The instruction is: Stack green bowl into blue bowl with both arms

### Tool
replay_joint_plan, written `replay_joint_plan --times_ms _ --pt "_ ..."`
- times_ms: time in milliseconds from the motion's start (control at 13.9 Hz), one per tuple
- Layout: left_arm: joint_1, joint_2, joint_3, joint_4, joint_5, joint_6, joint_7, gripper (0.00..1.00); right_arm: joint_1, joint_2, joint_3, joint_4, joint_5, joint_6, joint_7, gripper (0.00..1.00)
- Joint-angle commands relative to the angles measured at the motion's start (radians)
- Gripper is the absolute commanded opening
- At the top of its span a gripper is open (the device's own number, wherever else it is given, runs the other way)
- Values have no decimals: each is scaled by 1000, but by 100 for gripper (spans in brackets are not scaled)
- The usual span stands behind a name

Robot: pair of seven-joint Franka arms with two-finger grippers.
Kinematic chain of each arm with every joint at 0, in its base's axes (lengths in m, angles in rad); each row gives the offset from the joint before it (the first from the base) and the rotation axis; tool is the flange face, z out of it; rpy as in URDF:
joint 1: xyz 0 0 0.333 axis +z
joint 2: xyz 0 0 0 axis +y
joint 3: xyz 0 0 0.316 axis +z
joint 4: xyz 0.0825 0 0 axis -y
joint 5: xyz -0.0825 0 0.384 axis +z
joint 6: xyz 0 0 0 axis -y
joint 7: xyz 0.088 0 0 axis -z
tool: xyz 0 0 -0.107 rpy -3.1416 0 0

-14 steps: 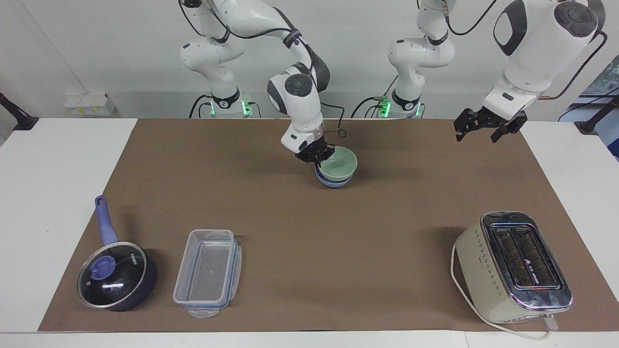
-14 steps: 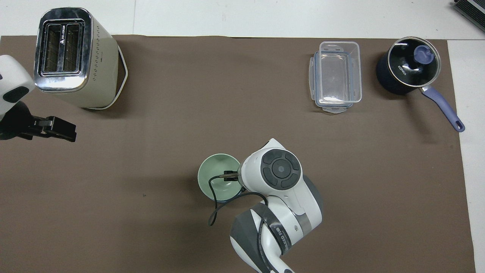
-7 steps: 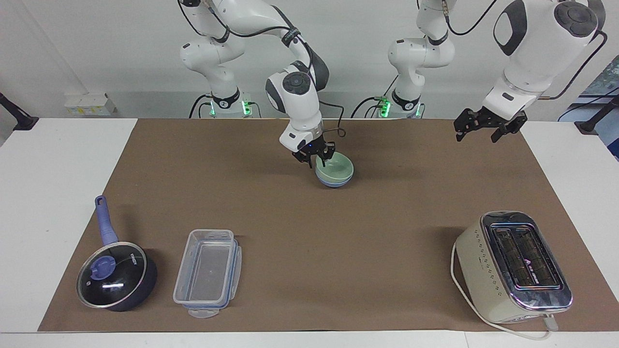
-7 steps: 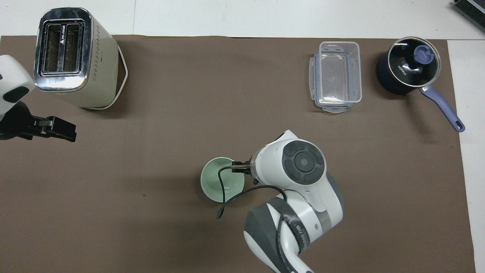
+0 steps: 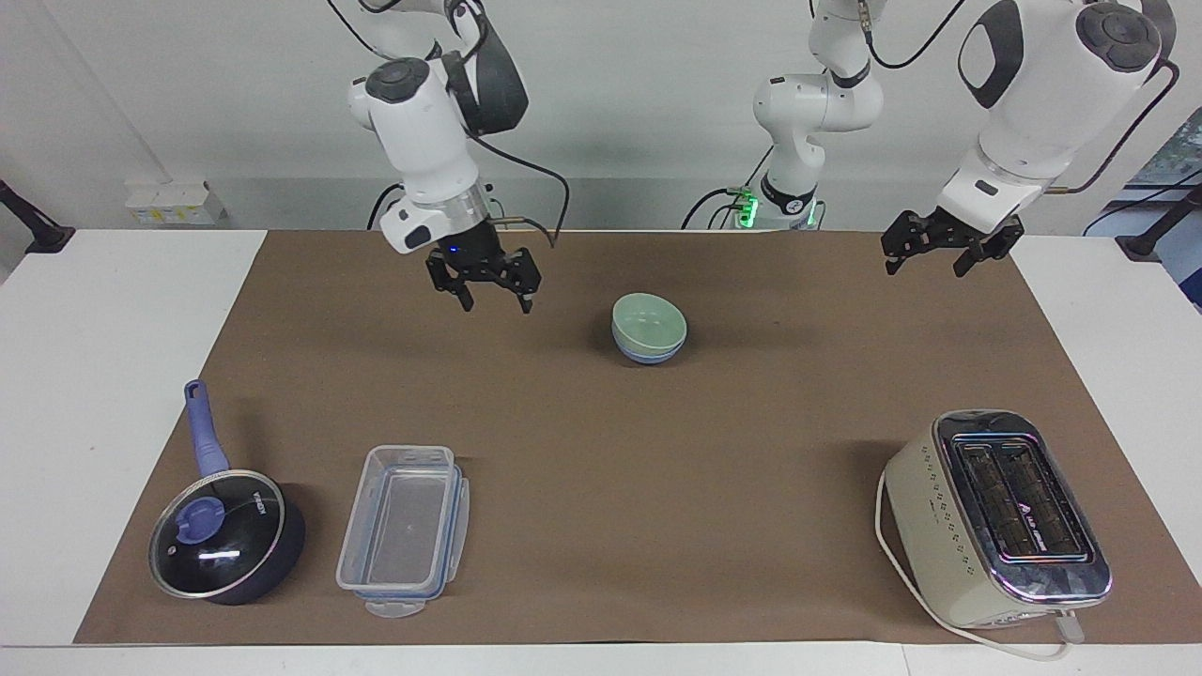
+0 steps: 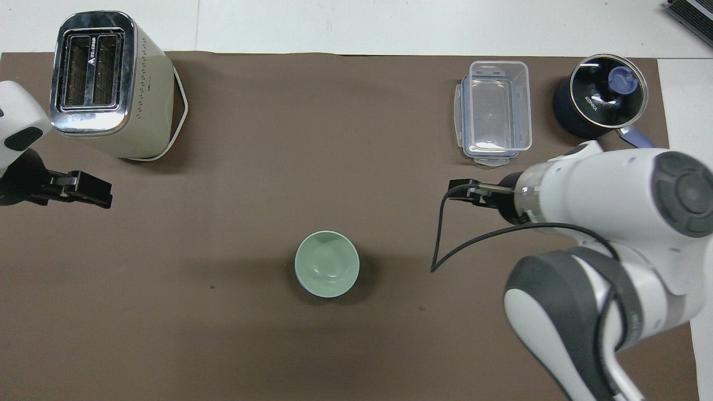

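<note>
- Facing view: the green bowl (image 5: pixel 648 318) sits nested in the blue bowl (image 5: pixel 646 352) mid-mat, nothing touching it. The right gripper (image 5: pixel 495 299) hangs empty over bare mat toward its own end, fingers spread apart. The left gripper (image 5: pixel 923 261) waits over the mat's corner, fingers apart, empty.
- Overhead view: the green bowl (image 6: pixel 327 263) stands alone. The toaster (image 6: pixel 103 83), clear container (image 6: pixel 494 112) and lidded saucepan (image 6: pixel 600 96) line the edge farthest from the robots, well apart from it.

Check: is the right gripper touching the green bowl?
Apart. The facing view shows the right gripper raised and open over bare mat, with clear mat between it and the green bowl, which sits nested in the blue bowl.
</note>
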Motion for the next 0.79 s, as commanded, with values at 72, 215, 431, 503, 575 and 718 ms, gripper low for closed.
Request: replay_joint_plan --times_ms 72,215,431,503,575,718 --pt "3 3 -5 12 18 -19 -2 100 -110 44 12 170 -122 -93 -68 100" --pt "3 3 -5 12 18 -17 -2 100 -164 58 14 247 -153 -143 -101 100" --pt "3 3 -5 12 18 -17 -2 100 -196 123 11 411 -153 -337 -101 100" --pt "3 3 -5 12 18 -19 -2 100 -198 142 10 465 -155 -400 -99 100" --pt "3 3 -5 14 18 -17 -2 100 -198 150 10 496 -159 -446 -99 100" --pt "3 3 -5 14 18 -17 -2 100 -195 145 12 502 -199 -484 -106 100"
